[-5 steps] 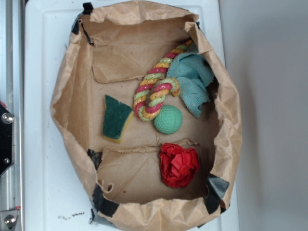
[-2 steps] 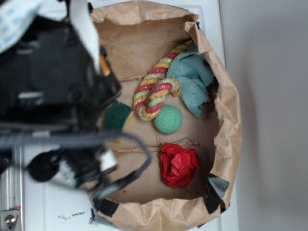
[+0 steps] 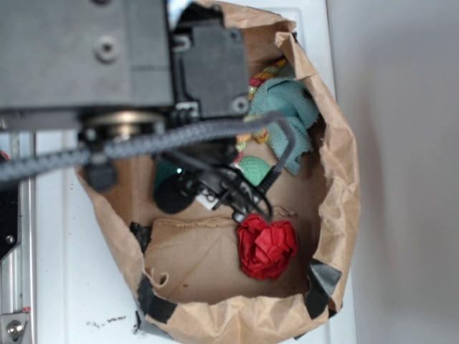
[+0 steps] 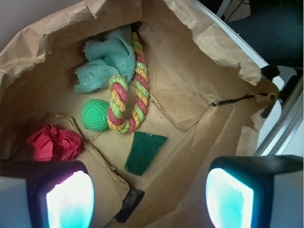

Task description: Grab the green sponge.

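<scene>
- From the exterior view, my arm (image 3: 143,64) covers the upper-left part of the brown paper bag (image 3: 337,179). Only a sliver of the green sponge (image 3: 163,172) shows under its cables. The red crumpled piece (image 3: 267,246), teal rag (image 3: 290,107) and a bit of the light-green ball (image 3: 254,166) stay visible.
- From the wrist view, I see the gripper (image 4: 149,194) fingers (image 4: 66,194) spread wide apart, holding nothing. The green sponge (image 4: 144,152) lies flat on the bag floor between them, just beside the striped rope (image 4: 130,99) loop and near the ball (image 4: 95,114).
</scene>
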`<state>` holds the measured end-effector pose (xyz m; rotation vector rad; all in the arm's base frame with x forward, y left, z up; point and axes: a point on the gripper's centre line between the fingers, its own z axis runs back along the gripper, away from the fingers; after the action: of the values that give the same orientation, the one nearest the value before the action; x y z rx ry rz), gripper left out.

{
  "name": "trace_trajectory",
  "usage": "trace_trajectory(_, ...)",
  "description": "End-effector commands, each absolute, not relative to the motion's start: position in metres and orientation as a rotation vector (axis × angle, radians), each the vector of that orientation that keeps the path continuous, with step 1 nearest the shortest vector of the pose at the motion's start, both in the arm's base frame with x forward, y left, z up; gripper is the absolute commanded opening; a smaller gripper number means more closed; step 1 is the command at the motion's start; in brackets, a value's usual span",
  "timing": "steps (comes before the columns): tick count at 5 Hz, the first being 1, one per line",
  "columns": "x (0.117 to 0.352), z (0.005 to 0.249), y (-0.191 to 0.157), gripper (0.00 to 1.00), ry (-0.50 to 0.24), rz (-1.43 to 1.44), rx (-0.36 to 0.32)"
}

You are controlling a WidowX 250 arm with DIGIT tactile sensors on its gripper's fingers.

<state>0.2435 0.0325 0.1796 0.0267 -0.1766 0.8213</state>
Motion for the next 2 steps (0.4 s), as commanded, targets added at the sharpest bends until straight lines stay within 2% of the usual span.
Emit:
trace_trajectory(1, 0.242, 0.193, 0.04, 1.0, -0.22, 0.823, 0.012)
trace_trajectory(2, 0.24, 0.162, 0.038, 1.0, -0.308, 0.851, -0.026)
